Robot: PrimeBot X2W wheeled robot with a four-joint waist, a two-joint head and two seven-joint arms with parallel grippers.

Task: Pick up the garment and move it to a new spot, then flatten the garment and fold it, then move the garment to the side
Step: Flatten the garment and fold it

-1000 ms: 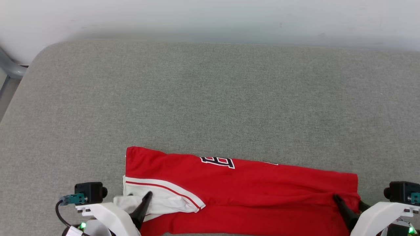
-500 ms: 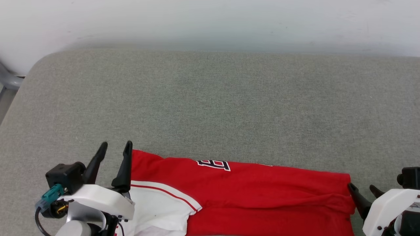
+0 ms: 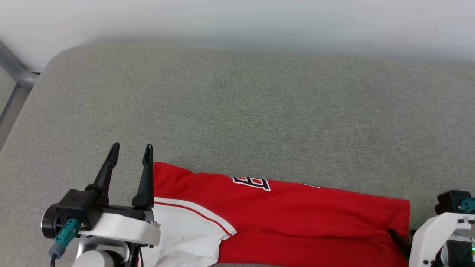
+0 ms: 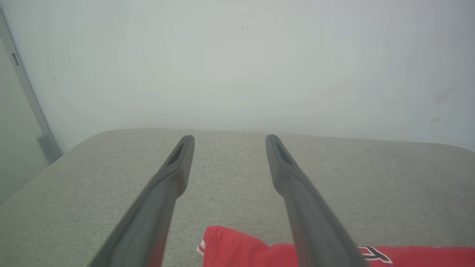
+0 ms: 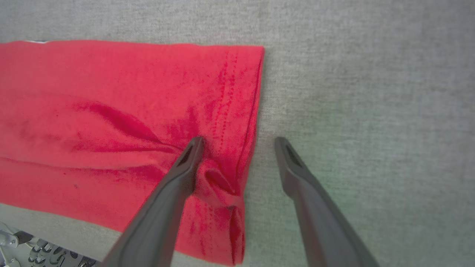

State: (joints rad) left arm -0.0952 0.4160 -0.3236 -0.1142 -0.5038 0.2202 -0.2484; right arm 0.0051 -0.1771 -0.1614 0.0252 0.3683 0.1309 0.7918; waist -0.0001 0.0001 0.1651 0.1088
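One garment [image 3: 297, 218], one cushion [image 3: 237, 111] beneath it, two grippers (left gripper [image 3: 132, 146], right gripper [image 5: 239, 140]) beside it, possibly one rail [image 3: 22, 76].

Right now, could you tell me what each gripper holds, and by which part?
Nothing is held; the left gripper and right gripper stand open at either end of the garment.

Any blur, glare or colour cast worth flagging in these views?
Head view: soft even light, garment crisp, wall hazy. Left wrist view: left gripper blurred near the lens, wall washed out. Right wrist view: right gripper soft-edged, faint green tint on the grey surface.
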